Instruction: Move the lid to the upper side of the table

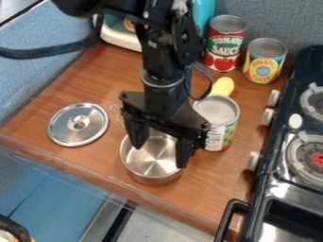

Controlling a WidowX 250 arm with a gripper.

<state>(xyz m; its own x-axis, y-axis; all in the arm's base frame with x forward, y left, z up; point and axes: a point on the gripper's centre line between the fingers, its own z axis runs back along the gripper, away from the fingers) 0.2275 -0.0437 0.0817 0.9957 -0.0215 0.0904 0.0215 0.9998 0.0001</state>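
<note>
The lid (78, 124) lies on the bench (82, 85), at the view's left; my gripper (159, 152), spread and empty, hangs over the pot (150, 171). I expect light, stiff metal, slick around the rim (50, 126), so I'd pinch the little central knob (79, 122).

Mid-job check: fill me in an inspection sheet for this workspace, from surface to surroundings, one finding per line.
Surface: brown wood-look counter; no spill seen.
Lid: metal lid lies at picture left, knob up, off the pot.
Pot: metal pot stands uncovered below the gripper.
Clutter: tomato can and pineapple can at the back; third can right of the pot, yellow item behind it.
Gripper: fingers apart, over the pot; nothing seen gripped.
Cables: black cable at upper left; loop beside the arm.
Surroundings: stove at right, blue-grey wall behind.
</note>
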